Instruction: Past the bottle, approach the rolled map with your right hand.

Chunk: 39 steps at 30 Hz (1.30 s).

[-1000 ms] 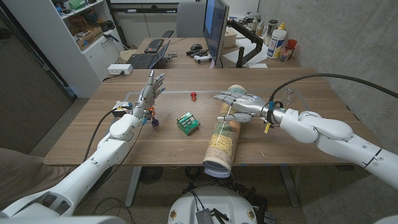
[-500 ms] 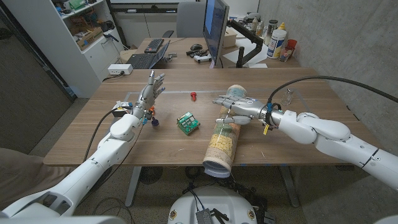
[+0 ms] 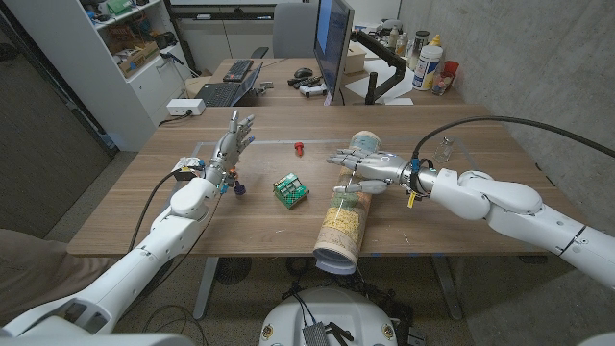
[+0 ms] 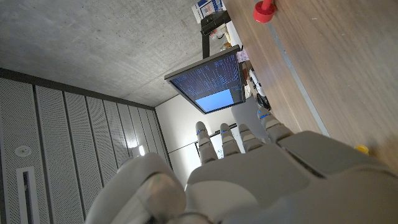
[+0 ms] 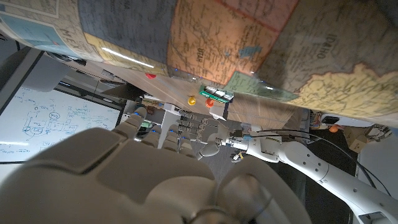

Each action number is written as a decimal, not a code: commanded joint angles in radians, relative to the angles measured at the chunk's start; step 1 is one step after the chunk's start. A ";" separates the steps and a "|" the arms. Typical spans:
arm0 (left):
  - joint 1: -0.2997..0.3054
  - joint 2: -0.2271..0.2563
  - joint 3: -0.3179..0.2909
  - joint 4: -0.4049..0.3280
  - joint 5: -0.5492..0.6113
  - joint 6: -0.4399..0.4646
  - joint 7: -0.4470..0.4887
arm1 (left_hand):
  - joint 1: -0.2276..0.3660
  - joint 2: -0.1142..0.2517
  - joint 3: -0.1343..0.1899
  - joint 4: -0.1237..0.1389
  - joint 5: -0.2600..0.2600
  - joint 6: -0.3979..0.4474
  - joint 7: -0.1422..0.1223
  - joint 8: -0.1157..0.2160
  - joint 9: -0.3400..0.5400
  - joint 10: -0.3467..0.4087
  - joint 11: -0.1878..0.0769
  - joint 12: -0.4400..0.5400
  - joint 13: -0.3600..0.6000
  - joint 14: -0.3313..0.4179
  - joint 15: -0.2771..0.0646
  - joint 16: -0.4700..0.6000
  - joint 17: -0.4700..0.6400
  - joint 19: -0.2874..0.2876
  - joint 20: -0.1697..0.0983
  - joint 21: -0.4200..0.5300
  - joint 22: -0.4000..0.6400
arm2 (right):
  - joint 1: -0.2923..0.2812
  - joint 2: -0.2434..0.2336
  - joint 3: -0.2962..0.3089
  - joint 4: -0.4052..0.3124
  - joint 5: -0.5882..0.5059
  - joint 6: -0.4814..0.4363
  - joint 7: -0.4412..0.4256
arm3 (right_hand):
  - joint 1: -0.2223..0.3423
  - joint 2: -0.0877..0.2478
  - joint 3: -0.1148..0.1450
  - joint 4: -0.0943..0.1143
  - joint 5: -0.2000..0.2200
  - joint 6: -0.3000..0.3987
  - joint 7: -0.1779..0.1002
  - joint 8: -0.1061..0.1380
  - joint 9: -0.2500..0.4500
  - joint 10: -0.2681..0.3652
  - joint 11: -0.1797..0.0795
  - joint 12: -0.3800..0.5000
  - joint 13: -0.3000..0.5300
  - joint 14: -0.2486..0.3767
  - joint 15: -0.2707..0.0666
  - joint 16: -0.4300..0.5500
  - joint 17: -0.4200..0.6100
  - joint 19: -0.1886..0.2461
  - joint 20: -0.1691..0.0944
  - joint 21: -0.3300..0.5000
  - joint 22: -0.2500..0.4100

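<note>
My right hand (image 3: 370,165) hovers over the far half of the rolled map (image 3: 344,224), fingers spread and holding nothing. The map lies on the wooden table (image 3: 250,226), its near end jutting over the near edge (a clear bottle (image 3: 446,150) stands right of my wrist). My left hand (image 3: 229,148) is open, fingers apart

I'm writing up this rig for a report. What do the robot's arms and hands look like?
Both arms have glossy white rounded shells. The left hand and right hand are silver-grey metal with jointed fingers. A black cable runs to each wrist, and a small yellow tag hangs at the right wrist.
</note>
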 commanded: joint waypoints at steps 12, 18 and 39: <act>0.021 0.006 -0.005 -0.020 0.003 0.006 0.018 | 0.005 -0.012 -0.005 -0.001 -0.001 0.006 0.003 -0.004 0.006 0.000 0.001 0.000 0.002 -0.005 0.004 0.002 0.002 -0.001 0.009 0.001 0.003 | 0.020 0.009 -0.018 0.027 -0.026 0.048 0.006 | -0.001 -0.010 -0.008 0.004 0.010 -0.028 -0.002 -0.006 0.004 -0.019 -0.003 -0.007 0.004 -0.014 -0.012 -0.001 0.001 -0.007 -0.009 0.001 0.002; 0.020 0.004 -0.001 -0.018 0.007 0.008 0.018 | 0.006 -0.015 -0.006 -0.002 -0.001 0.001 0.007 -0.006 0.006 -0.003 0.002 -0.001 0.002 -0.005 0.004 0.002 0.002 -0.003 0.009 0.001 0.003 | 0.019 0.010 -0.019 0.033 -0.032 0.057 -0.003 | 0.000 -0.008 -0.008 0.006 0.012 -0.034 -0.002 -0.007 0.004 -0.024 -0.001 -0.007 0.004 -0.022 -0.012 -0.003 0.001 -0.011 -0.011 0.000 0.003; 0.024 -0.005 -0.003 -0.013 0.004 0.001 0.026 | 0.007 -0.026 -0.008 -0.004 -0.002 -0.028 0.011 -0.014 0.006 -0.002 0.009 0.000 0.002 -0.004 -0.003 0.002 0.002 0.000 -0.012 0.001 0.002 | 0.035 0.028 -0.040 0.057 -0.027 0.058 0.022 | 0.003 0.001 -0.005 0.011 0.019 -0.053 0.007 -0.010 0.004 -0.031 0.002 -0.007 0.004 -0.022 -0.011 0.000 0.001 -0.012 -0.013 0.002 0.003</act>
